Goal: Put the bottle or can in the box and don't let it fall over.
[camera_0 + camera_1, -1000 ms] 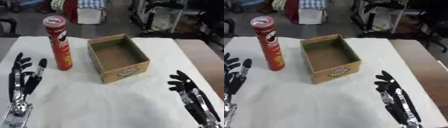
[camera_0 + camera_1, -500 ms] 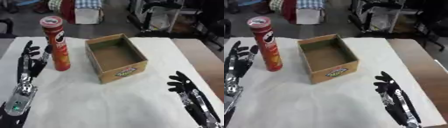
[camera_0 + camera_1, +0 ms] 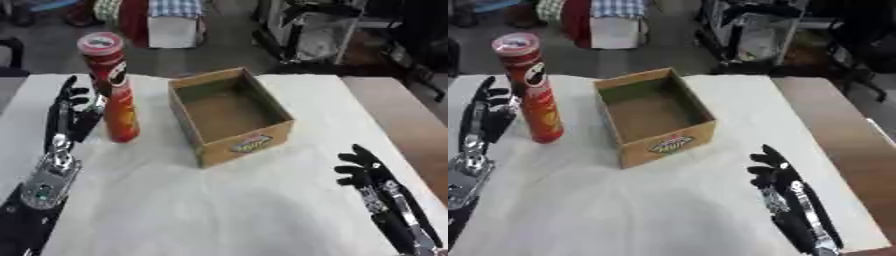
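While the tall red can (image 3: 112, 87) stands upright on the white table (image 3: 219, 200) just left of the empty cardboard box (image 3: 229, 116), the left hand (image 3: 72, 116) waits beside it with fingers straight and apart, seemingly ready to grasp, and the right hand (image 3: 372, 175) rests idle, fingers spread, near the lower right

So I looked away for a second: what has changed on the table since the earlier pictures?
The left hand has moved forward and inward, from the near left of the table up beside the red can, fingers open and not yet closed round it. The can stands upright where it was, the cardboard box has not shifted, and the right hand rests open at the lower right.
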